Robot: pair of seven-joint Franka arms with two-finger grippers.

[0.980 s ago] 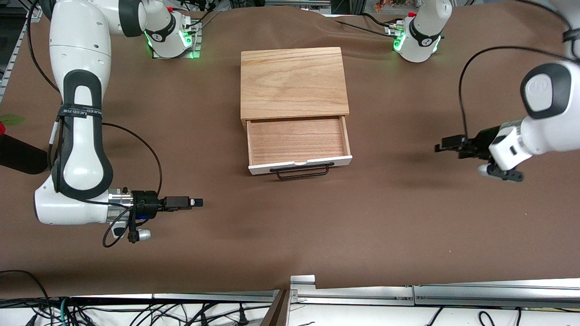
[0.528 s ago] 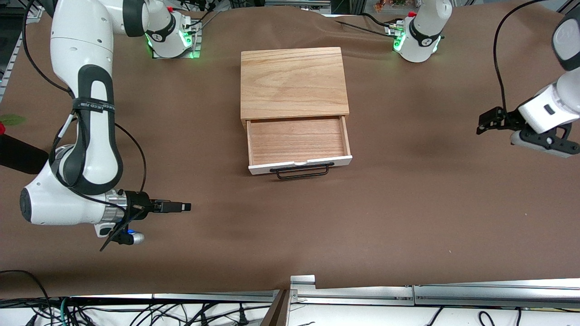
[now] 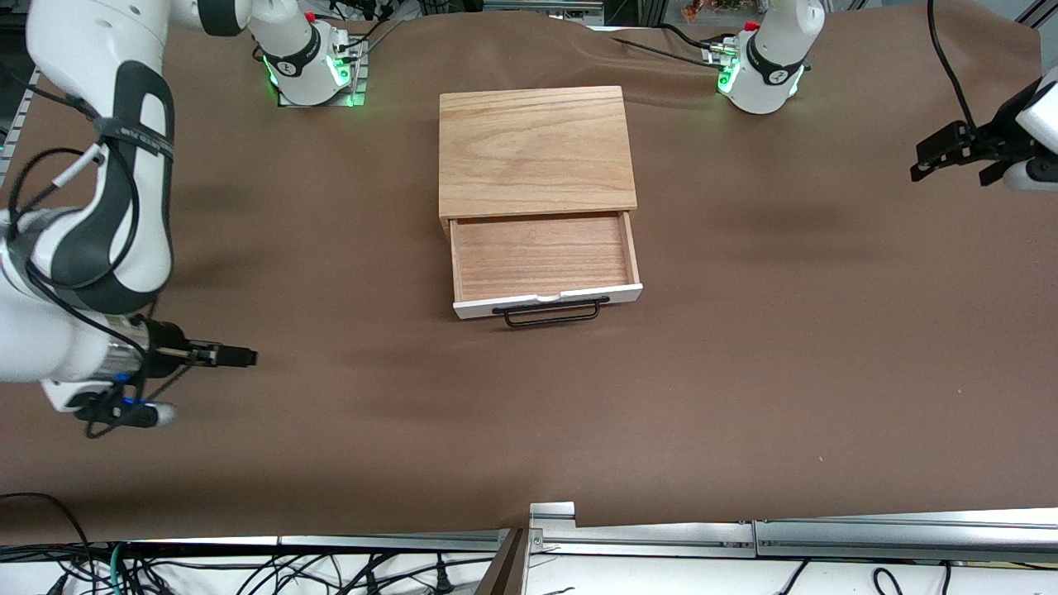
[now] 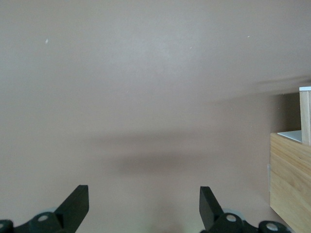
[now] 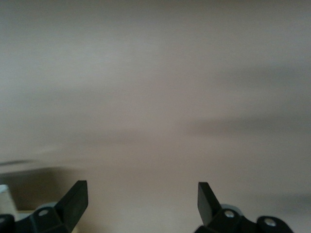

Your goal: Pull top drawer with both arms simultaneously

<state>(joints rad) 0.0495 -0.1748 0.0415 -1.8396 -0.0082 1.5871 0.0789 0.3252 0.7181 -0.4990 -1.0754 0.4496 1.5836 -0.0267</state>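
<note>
Now, top drawer (image 3: 545,263): we see it standing pulled out of the light-oak cabinet (image 3: 536,149), mid-surface, empty.
Handling: we judge it light, rigid and free-sliding; take hold at the thin black handle (image 3: 550,312).
Left pincer (image 3: 930,158): fingers apart, empty, over the surface (image 3: 744,372) at the left arm's end.
Right pincer (image 3: 240,357): fingers apart, empty, over the right arm's end.

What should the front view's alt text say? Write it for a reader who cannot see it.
The top drawer of a light-oak cabinet stands pulled open, showing an empty reddish-brown inside. Both arms are clear of it over the brown table: the right pincer and the left pincer are open, each over its own end.
</note>
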